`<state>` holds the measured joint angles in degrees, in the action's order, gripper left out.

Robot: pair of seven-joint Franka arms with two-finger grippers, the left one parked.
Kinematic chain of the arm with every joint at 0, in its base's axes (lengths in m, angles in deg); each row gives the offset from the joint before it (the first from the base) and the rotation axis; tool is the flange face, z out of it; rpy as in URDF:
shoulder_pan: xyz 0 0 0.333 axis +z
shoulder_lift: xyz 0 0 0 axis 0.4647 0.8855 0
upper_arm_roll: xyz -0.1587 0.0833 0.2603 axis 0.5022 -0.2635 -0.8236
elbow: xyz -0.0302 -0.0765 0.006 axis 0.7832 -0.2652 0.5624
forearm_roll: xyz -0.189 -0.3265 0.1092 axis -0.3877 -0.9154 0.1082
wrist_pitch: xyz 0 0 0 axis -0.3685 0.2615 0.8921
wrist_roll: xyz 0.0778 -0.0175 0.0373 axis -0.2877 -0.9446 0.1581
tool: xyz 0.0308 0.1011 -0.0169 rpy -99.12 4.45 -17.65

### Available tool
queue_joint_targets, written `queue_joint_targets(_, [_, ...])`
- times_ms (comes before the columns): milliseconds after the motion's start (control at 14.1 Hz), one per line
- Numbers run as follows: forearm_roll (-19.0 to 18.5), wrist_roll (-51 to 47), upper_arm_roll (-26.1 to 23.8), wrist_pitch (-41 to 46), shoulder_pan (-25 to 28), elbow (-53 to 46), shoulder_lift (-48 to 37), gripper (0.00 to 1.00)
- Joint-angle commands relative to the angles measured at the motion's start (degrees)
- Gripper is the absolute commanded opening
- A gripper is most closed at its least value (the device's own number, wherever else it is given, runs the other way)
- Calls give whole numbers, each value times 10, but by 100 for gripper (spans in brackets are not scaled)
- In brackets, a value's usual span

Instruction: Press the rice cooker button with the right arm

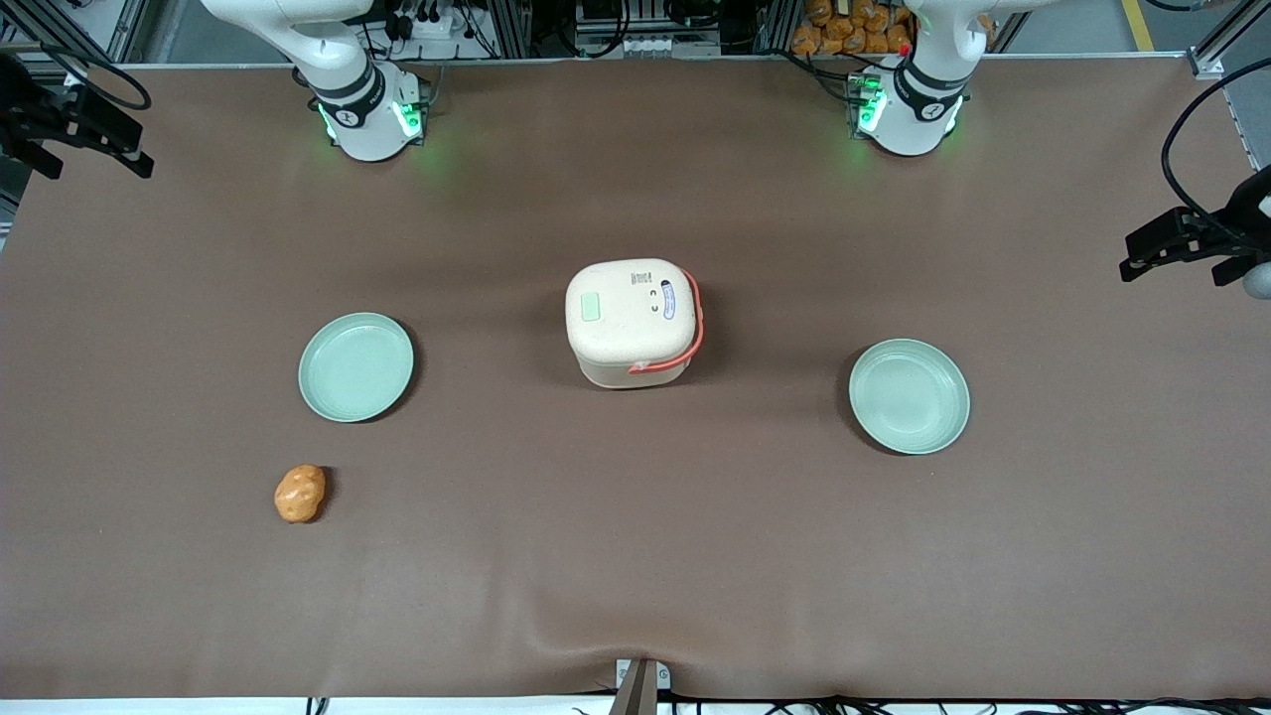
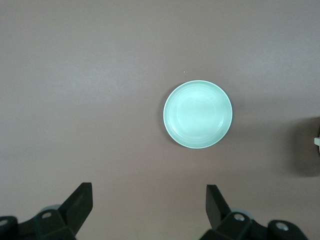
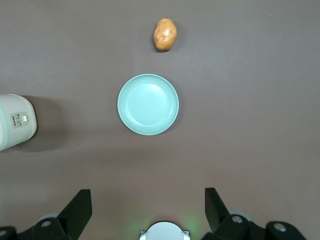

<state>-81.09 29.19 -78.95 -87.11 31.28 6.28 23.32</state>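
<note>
Meanwhile the rice cooker (image 1: pixel 630 323) sat mid-frame on the desk (image 1: pixel 635 556), button (image 1: pixel 591 307) facing up on its lid; the gripper (image 3: pixel 148 210) hung high above a plate (image 3: pixel 148 104), jaws spread wide.

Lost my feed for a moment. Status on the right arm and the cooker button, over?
Tool open, high over the plate, nothing held. Rice cooker mid-table, lid shut, button untouched. Potato lies off the path.

one rice cooker (image 1: pixel 630 320), two pale green plates (image 1: pixel 355 366) (image 1: pixel 909 395), one potato (image 1: pixel 300 493) and two open pincers (image 3: pixel 148 210).
</note>
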Motion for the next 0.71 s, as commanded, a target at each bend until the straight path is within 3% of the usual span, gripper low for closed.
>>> queue_joint_targets(0, [11,6,-3,-1,-5,-1,0,100])
queue_joint_targets(425, [14,-4,-5,-6,-4,-9,1,100])
queue_joint_targets(638, [39,-2,-6,-4,-4,-26,-1,100])
